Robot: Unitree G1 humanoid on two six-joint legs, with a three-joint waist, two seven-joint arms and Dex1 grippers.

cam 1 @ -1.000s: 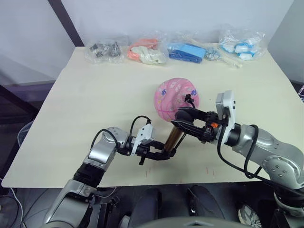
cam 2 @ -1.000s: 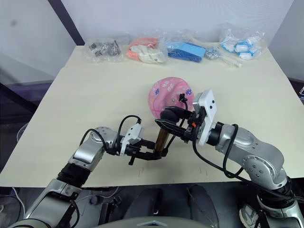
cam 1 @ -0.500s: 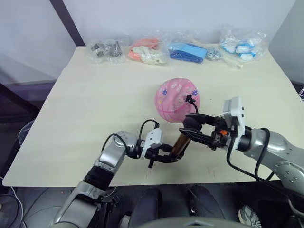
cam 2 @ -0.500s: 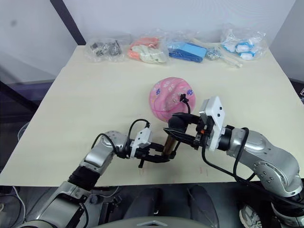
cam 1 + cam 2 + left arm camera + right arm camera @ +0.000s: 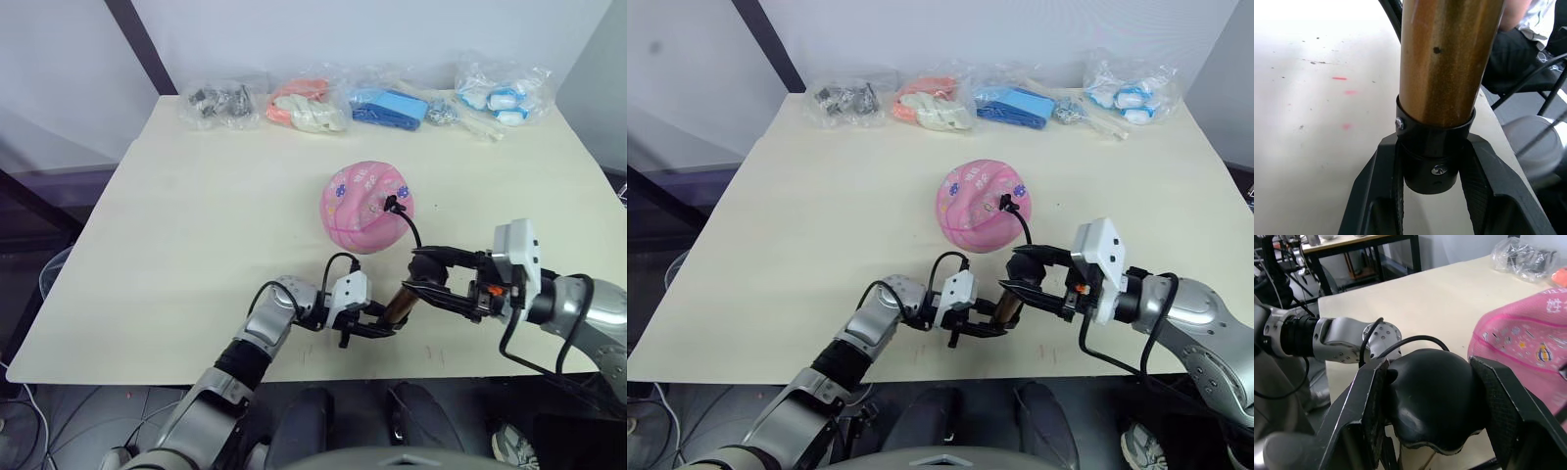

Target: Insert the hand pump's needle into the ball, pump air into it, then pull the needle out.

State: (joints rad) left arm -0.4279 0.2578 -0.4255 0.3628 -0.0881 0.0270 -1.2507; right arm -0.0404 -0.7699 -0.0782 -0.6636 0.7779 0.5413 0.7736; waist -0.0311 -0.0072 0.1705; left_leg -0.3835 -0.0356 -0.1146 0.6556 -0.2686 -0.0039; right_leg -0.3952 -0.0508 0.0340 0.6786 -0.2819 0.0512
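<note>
Left gripper [image 5: 1431, 196] is clamped tight on the black end cap of the hand pump [image 5: 1447, 63], one finger pressed on each side of the cap, the gold barrel rising straight out from between them. Right gripper [image 5: 1432, 416] is pinching the pump's black knob handle [image 5: 1432, 401], both ribbed pads hard against its rounded sides.

From the head camera, the two grippers face each other along the pump [image 5: 399, 304], left gripper [image 5: 377, 328] at the lower end, right gripper [image 5: 423, 277] at the handle end, the short barrel slanting between them. All of this sits just on the robot's side of the ball [image 5: 366, 204], near the table's front edge.

The thin black hose [image 5: 411, 233] curls up from the pump and arcs over to the ball. Its small black fitting [image 5: 392, 205] sits on the ball's right flank, the side nearest the right gripper; the needle itself is too small to make out, so whether it is inside I can't tell.

The ball rests on the pale table [image 5: 196, 225], roughly mid-table. Well beyond the ball, along the far edge, lies a row of clear bags [image 5: 312, 106] of small items.
</note>
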